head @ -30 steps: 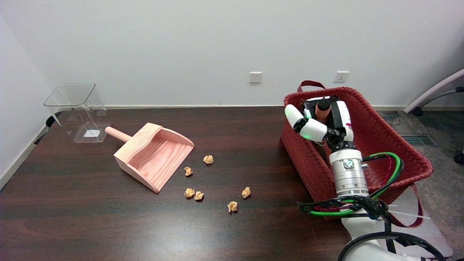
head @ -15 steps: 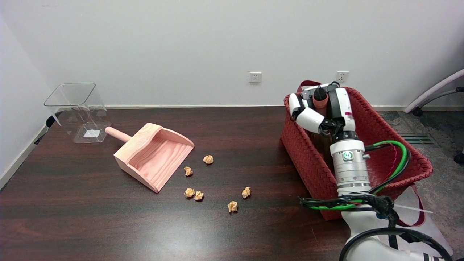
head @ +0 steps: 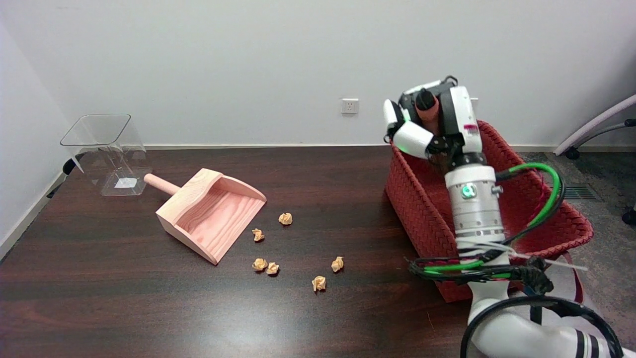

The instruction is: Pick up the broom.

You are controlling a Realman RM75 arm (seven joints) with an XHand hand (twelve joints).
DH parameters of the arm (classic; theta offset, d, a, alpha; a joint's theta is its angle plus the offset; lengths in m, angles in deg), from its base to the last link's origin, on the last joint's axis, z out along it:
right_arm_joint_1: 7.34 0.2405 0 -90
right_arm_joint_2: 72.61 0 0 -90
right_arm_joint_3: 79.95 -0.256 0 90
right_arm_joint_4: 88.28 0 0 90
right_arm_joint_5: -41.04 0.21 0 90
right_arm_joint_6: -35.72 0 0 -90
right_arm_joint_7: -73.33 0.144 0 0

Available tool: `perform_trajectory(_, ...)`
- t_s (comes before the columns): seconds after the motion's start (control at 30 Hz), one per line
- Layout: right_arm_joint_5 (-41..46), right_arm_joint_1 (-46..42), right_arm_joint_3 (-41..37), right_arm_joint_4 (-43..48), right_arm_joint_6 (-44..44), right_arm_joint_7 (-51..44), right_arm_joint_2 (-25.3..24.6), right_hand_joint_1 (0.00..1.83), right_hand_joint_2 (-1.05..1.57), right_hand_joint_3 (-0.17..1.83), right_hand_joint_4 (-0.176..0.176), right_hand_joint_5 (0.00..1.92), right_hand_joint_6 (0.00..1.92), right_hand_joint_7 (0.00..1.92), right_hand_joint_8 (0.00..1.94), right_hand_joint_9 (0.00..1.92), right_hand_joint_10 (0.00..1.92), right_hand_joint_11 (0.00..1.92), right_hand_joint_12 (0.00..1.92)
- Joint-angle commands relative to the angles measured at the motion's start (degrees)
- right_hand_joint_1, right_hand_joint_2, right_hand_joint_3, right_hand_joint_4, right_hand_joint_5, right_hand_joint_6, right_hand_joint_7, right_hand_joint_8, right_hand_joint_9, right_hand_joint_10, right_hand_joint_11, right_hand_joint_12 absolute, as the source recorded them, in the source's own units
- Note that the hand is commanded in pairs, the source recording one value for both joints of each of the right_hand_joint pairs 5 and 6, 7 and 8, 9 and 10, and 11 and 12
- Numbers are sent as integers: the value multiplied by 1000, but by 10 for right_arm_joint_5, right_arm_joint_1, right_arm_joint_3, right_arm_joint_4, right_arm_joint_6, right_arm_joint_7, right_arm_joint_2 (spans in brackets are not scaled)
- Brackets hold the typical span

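1. A clear bin [head: 107,149] stands far left on the table [head: 99,288].
2. A wooden dustpan [head: 211,214] lies beside paper scraps [head: 285,218].
3. The right hand [head: 431,127] grips the broom [head: 428,110] above the red basket [head: 526,199].

The right hand [head: 431,124] grips the broom [head: 428,110] by its brown handle, above the red basket's [head: 422,209] far end. Left of the hand lie the wooden dustpan [head: 211,214] and 6 paper scraps [head: 285,218].
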Motion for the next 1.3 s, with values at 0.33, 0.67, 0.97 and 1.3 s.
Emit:
perform_trajectory(0.33,-16,173,58,-41,120,-144,-23,1195,1381,1311,0,1920,1920,1920,1920,1920,1920,1920,1920)
perform_trajectory(0.67,-60,163,94,-27,116,-156,-132,1197,1386,1292,0,1920,1920,1920,1920,1920,1920,1920,1920)
perform_trajectory(0.97,-95,136,121,22,95,-156,-185,1199,1391,1271,0,1920,1920,1920,1920,1920,1920,1920,1920)
perform_trajectory(1.3,-123,104,115,74,86,-184,-291,1198,1397,1262,0,1920,1920,1920,1920,1920,1920,1920,1920)
